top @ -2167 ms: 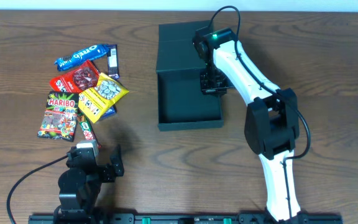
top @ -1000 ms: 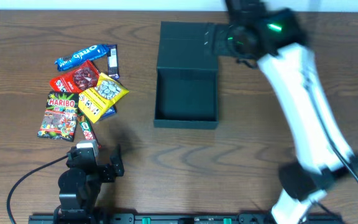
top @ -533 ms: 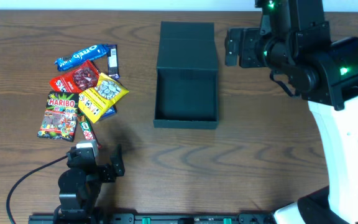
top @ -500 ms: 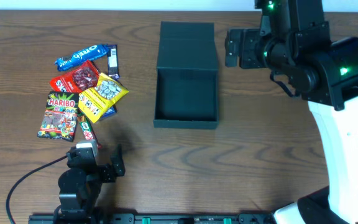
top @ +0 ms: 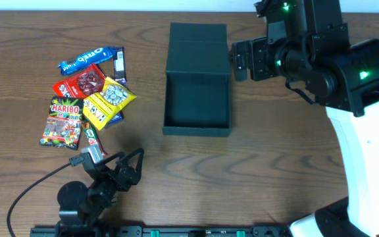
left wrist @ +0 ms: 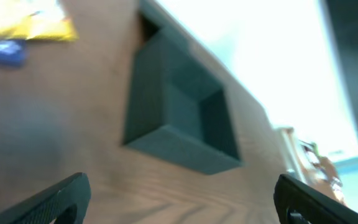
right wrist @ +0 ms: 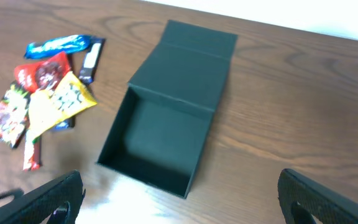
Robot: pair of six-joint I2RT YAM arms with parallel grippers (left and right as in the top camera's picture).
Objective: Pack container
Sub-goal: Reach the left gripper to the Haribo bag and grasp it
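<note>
The container [top: 196,130] is a dark teal box standing open at the table's middle, with its flap lid [top: 198,47] laid back behind it. Its inside is empty. It also shows in the left wrist view [left wrist: 166,134] and the right wrist view [right wrist: 143,169]. My left gripper [top: 131,168] is open near the front left edge, pointing toward the box, with nothing between its fingers [left wrist: 67,191]. My right gripper [top: 240,60] hangs open high above the table, just right of the lid, also holding nothing [right wrist: 180,193].
A pile of colourful snack packets [top: 87,95] lies left of the box: a Haribo bag [top: 63,122], a yellow packet [top: 108,99], a red one [top: 81,82] and a blue bar [top: 84,59]. The same pile [right wrist: 42,93] shows in the right wrist view.
The right arm has risen from the box's right wall and now hangs high beside the lid. The left gripper has swung out to the right, toward the box.
</note>
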